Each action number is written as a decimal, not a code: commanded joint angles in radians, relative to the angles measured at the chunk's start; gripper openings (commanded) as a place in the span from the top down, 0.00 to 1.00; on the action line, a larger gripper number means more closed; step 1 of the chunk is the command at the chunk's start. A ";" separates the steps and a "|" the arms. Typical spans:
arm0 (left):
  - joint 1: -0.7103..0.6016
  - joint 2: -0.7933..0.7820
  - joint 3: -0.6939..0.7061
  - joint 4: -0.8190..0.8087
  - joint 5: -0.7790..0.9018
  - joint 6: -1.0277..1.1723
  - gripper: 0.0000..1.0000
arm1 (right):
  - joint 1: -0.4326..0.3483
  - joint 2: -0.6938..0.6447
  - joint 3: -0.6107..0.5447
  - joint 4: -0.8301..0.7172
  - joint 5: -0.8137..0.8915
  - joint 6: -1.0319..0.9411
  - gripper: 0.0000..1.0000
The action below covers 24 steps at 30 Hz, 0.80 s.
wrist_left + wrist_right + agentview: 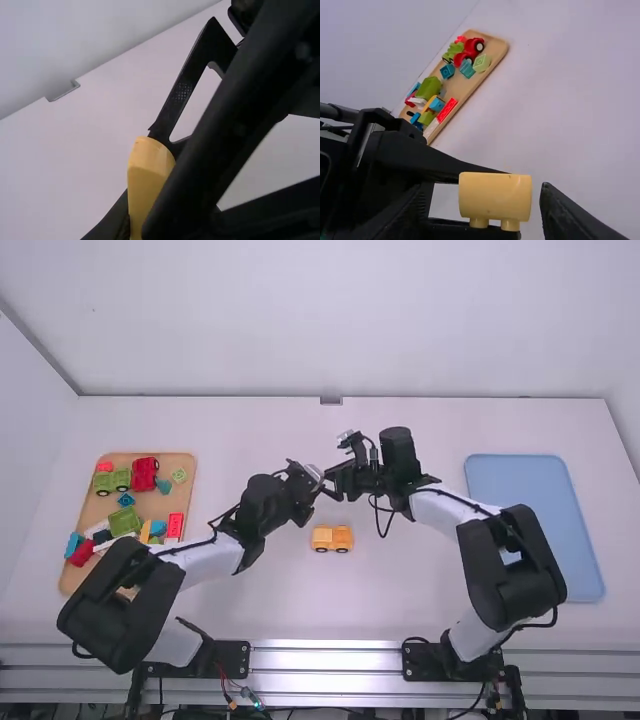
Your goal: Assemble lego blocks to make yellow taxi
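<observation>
Left gripper (313,480): jaws clenched on yellow block (495,194), raised. Right gripper (331,483): jaws spread, block between them. Yellow wheeled base (332,538) upright on surface (270,605), nearer the near edge than the far.

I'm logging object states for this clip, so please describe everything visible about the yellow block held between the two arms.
The yellow block looks like smooth, plain plastic, with rounded corners and two short round studs along one side. It is off the table, gripped by the left end effector. The right end effector's open fingers stand either side of it, with gaps showing. No damage shows on the visible faces.
</observation>
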 commanded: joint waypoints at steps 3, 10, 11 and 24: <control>-0.009 0.008 0.008 0.016 -0.003 -0.021 0.98 | 0.003 0.006 -0.003 -0.003 0.000 -0.003 0.53; -0.017 0.008 0.008 0.030 0.023 -0.021 0.99 | 0.006 0.006 -0.003 -0.005 -0.008 -0.002 0.72; -0.017 0.008 0.008 0.031 0.023 -0.021 0.98 | 0.006 0.006 -0.003 -0.005 -0.008 -0.003 0.73; -0.015 0.007 0.008 0.027 0.022 -0.077 0.01 | -0.033 0.003 -0.001 0.083 0.131 0.071 0.88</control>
